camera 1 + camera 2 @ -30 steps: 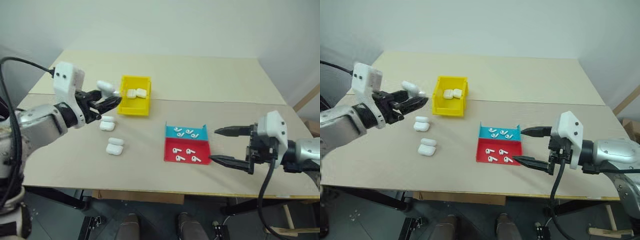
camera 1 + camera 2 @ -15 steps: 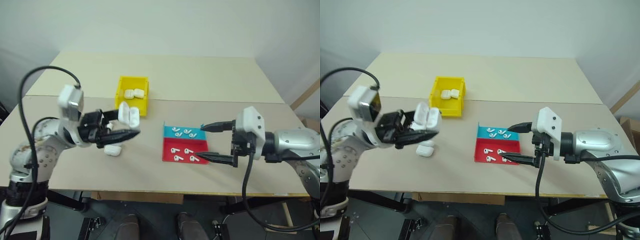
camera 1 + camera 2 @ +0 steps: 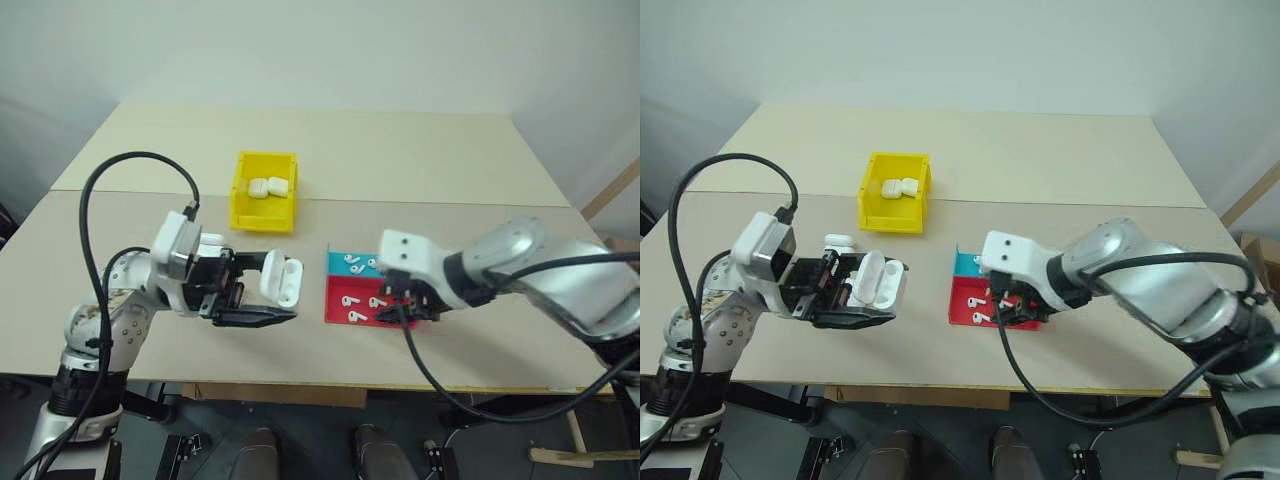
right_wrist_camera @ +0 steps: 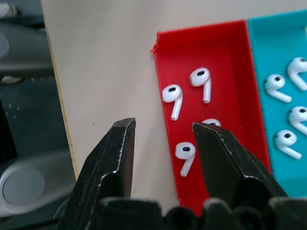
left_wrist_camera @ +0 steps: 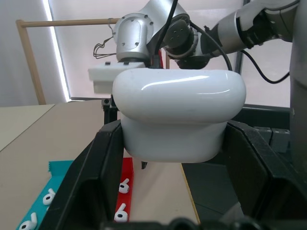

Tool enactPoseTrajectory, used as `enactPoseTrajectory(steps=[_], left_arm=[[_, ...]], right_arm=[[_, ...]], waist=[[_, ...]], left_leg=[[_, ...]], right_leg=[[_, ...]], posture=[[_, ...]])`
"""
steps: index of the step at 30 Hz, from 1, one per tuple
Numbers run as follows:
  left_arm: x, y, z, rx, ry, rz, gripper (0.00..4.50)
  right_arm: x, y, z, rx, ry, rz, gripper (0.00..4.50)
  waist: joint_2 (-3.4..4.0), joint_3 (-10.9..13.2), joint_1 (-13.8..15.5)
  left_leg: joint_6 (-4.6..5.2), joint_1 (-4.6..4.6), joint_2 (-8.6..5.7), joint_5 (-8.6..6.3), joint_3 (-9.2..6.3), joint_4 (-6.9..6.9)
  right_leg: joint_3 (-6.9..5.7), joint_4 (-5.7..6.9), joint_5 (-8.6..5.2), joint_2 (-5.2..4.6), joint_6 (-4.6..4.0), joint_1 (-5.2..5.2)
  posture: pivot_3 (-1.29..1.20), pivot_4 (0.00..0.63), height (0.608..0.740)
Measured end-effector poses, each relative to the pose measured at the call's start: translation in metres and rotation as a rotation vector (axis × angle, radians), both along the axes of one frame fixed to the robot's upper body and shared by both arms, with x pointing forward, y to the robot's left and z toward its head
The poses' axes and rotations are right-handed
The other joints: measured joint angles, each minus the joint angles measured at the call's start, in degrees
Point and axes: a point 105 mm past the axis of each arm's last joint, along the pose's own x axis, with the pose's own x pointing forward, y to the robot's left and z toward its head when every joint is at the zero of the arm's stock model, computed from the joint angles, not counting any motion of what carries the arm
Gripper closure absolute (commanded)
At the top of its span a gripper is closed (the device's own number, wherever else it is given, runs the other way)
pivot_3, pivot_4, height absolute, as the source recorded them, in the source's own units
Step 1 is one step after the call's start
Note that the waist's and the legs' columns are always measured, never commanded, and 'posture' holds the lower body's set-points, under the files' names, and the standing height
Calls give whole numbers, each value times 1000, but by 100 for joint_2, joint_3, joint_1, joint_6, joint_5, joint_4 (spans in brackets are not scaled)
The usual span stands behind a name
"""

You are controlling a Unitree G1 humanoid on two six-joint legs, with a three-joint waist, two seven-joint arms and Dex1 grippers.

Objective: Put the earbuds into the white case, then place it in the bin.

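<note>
Above the table (image 3: pixel 450 150), left tool (image 3: pixel 262 300) gripping white case (image 3: pixel 281 281), right tool (image 4: pixel 163 143) parted over earbuds (image 4: pixel 185 155).

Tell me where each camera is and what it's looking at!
Head eyes: up on the robot's head, looking down over the table, both arms, yellow bin and trays.
Left wrist: along the left gripper, shut on the white case; right arm behind.
Right wrist: along the right gripper, over the red tray of earbuds.
Shared: both wrist views show red and blue trays.

Silver arms (image 3: pixel 540 262), white wrist boxes (image 3: pixel 402 251) — black jaws, black cables (image 3: pixel 120 165).
</note>
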Motion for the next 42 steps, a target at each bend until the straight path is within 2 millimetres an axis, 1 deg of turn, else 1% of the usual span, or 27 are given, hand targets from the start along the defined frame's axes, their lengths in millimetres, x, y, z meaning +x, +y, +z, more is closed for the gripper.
enactPoseTrajectory(steps=[4,8,12,21,25,30,33,38,42], left_arm=[[-3,0,-1,7,-6,-15,1715],[-6,2,-7,15,-3,-18,1715],[-7,2,-9,21,-5,-21,1715],[-10,6,-20,18,-16,-35,1715],[-10,6,-23,17,-9,-32,1715],[-14,-2,-15,17,-25,-22,1715],[-16,-7,-7,19,-38,-22,1715],[-15,-11,-2,25,-28,-4,1715],[-17,-15,5,15,-41,-13,1715]], right_arm=[[12,-4,-11,-66,9,-57,1956],[12,-7,-19,-106,29,-77,1956],[10,-8,-32,-160,51,-81,1956],[14,-6,-38,-187,49,-97,1956],[19,-7,-35,-194,36,-115,1956],[26,-10,-38,-200,35,-144,1956],[26,-7,-41,-204,38,-126,1956],[27,-5,-41,-203,28,-109,1956],[28,-3,-42,-200,28,-103,1956]], waist=[[0,0,-2],[0,0,-3],[1,0,-15],[1,0,-76],[1,0,-98],[1,0,-107],[1,0,-112],[1,0,-116],[1,0,-117]], left_leg=[[0,0,0,0,0,1],[5,-3,1,-3,0,1],[5,2,1,-3,0,1],[6,-1,2,-3,-1,1],[6,1,2,-3,-2,1],[6,0,3,-4,-3,1],[6,0,3,-4,-3,1],[6,0,3,-4,-4,1],[6,0,3,-4,-4,1]], right_leg=[[0,1,0,0,0,-1],[-1,0,0,0,0,-4],[-1,3,0,1,-1,-2],[-2,2,0,1,-1,-3],[-2,3,0,2,0,-3],[-2,3,0,2,0,-3],[-2,3,0,2,0,-3],[-3,3,0,3,0,-3],[-3,3,0,2,0,-2]], posture=[[0,150,740],[0,150,740],[0,150,740],[0,150,740],[0,150,740],[0,150,740],[0,150,740],[0,150,740],[0,150,740]])
